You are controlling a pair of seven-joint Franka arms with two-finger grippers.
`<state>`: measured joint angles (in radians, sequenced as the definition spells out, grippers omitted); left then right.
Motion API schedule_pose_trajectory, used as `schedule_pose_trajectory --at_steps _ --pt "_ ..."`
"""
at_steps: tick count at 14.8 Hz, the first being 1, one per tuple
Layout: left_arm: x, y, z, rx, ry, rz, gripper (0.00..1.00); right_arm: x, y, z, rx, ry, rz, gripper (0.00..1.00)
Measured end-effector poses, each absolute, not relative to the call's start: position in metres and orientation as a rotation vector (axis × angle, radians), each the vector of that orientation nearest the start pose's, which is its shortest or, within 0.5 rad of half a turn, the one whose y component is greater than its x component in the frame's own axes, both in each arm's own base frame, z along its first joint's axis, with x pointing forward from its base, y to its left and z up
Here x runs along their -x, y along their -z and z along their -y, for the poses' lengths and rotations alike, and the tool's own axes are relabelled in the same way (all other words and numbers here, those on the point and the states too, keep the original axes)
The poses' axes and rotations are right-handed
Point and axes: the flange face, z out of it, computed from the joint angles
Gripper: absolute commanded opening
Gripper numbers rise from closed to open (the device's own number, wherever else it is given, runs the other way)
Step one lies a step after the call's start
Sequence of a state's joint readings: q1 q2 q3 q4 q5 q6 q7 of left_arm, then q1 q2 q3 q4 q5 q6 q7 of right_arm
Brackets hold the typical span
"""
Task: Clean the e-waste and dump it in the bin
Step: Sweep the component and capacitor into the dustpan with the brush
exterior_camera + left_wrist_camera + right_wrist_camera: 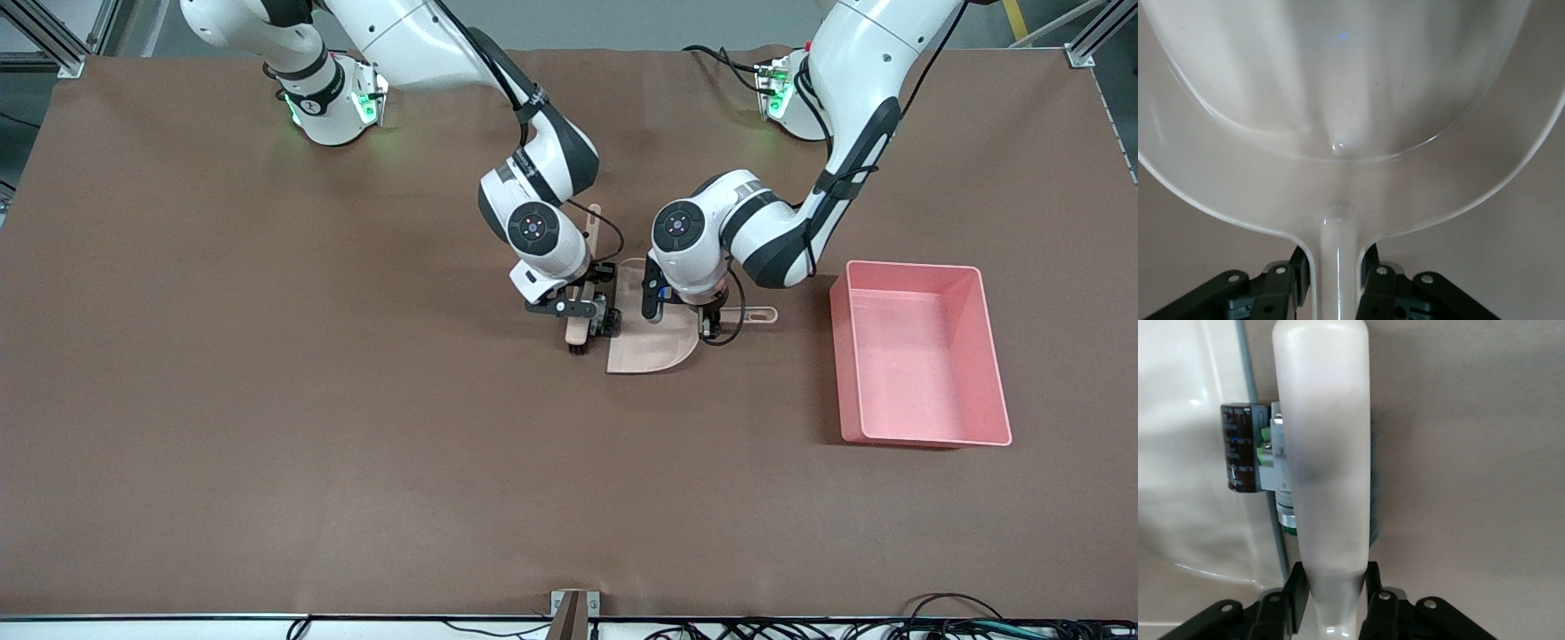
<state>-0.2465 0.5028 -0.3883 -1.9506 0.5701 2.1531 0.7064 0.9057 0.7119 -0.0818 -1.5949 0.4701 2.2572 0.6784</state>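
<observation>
Centre frame, your right gripper (pixel 589 313) pinches the brush (pixel 1328 447) beside the e-waste (pixel 1258 457) at the dustpan (pixel 649 342) lip, while your left gripper (pixel 707 320) clamps the dustpan's handle. Light, hard and prone to rolling, the pieces look better swept than pinched. At right, the pink bin (pixel 996 356) waits on the brown mat (pixel 267 400).

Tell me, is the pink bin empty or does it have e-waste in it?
Empty: the bin shows only its bare pink floor. The e-waste lies at the dustpan's edge beside the brush.
</observation>
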Motion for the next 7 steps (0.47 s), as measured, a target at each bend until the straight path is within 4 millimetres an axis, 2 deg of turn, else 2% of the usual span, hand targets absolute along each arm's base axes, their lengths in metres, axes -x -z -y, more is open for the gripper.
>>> schedule_pose_trajectory --at_steps 7 --pt "-0.494 -0.219 0.33 1.907 -0.347 -2.165 0.24 -0.443 -0.212 -0.556 2.895 -0.348 -0.155 0.01"
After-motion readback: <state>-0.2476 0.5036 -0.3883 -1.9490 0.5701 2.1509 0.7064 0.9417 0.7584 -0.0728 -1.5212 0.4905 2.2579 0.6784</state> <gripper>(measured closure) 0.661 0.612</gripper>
